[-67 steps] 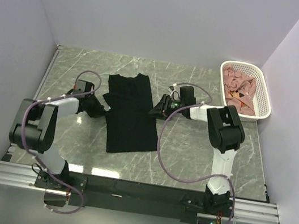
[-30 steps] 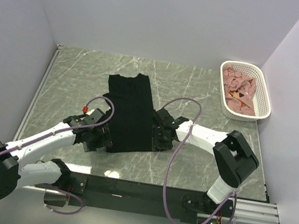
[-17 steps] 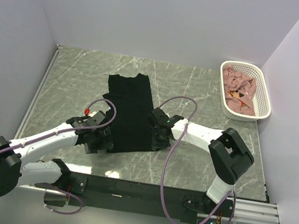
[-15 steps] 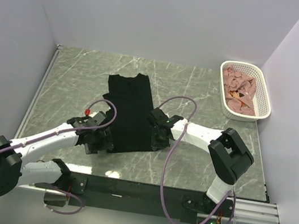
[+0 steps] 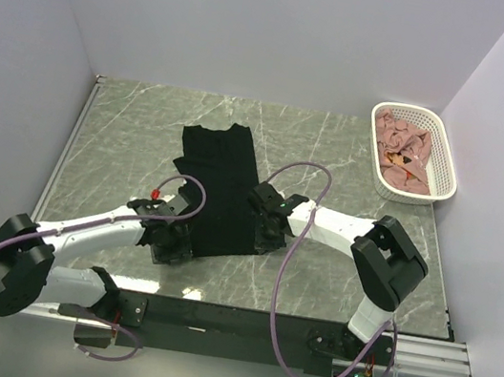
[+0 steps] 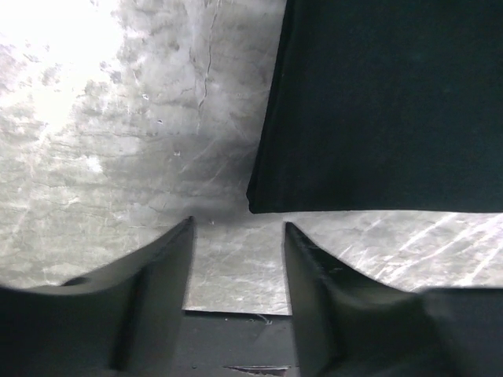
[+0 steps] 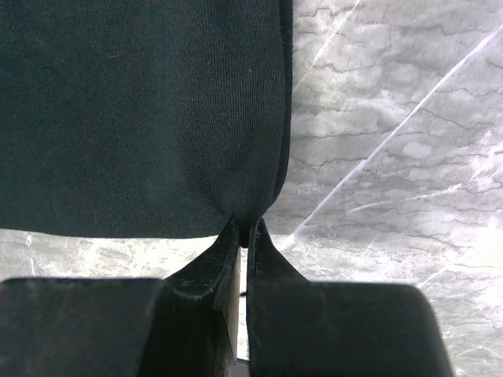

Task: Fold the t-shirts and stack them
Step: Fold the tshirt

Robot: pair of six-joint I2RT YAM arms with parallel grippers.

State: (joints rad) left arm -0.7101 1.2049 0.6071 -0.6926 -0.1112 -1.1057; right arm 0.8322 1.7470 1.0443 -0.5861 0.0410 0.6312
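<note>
- One black t-shirt (image 5: 217, 192) lies flat near the middle of the marble table (image 5: 352, 167). It is folded into a long narrow strip, with its collar end towards the far side.
- Two arms reach in, one at each near corner of that strip.
- The left gripper (image 6: 238, 228) sits low at the near left corner. Its two fingers (image 6: 169, 259) are spread with bare table between them. The shirt's corner lies just ahead of the gap, and neither finger is on the cloth.
- The right gripper (image 7: 244, 228) is at the near right corner. Its two fingers (image 7: 212, 267) are pressed together, pinching the edge of the black cloth, which puckers slightly where it enters the tips.
- One white lattice basket (image 5: 447, 153) stands at the far right corner of the table, well apart from both grippers.
- A heap of pink cloth (image 5: 399, 150) fills the basket. It is too crumpled to tell how many garments it holds.
</note>
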